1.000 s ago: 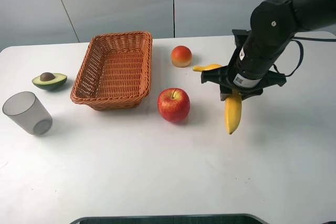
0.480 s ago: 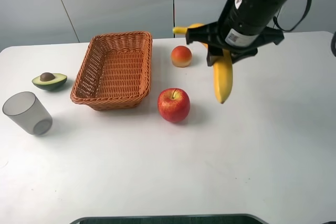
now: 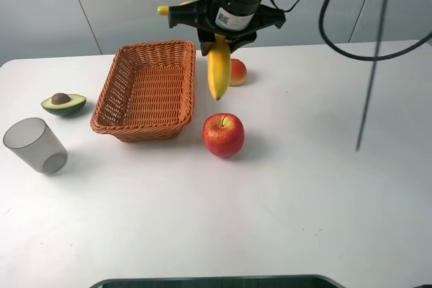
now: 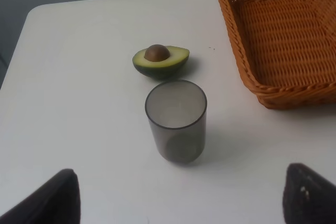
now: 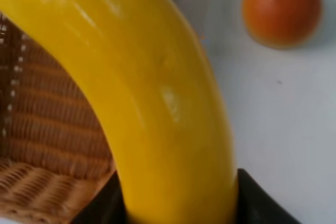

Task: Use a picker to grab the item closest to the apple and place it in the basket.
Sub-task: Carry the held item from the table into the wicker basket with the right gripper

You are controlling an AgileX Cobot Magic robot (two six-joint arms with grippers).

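Note:
A yellow banana (image 3: 218, 69) hangs in the air over the right rim of the wicker basket (image 3: 145, 92), gripped near its upper part by my right gripper (image 3: 223, 35), which is shut on it. In the right wrist view the banana (image 5: 157, 93) fills the frame, with the basket (image 5: 37, 129) below on one side. The red apple (image 3: 223, 134) sits on the table just in front of the banana's tip. My left gripper (image 4: 178, 199) is open, its dark fingertips (image 4: 310, 192) far apart over bare table; it does not show in the high view.
An orange-red round fruit (image 3: 235, 72) lies behind the apple, partly hidden by the banana. Left of the basket are a halved avocado (image 3: 63, 103) and a grey translucent cup (image 3: 35, 145). A dark cable (image 3: 371, 79) hangs at the right.
My right arm has lifted the banana off the table at the right and carried it up and left, from beside the apple to the basket's right rim.

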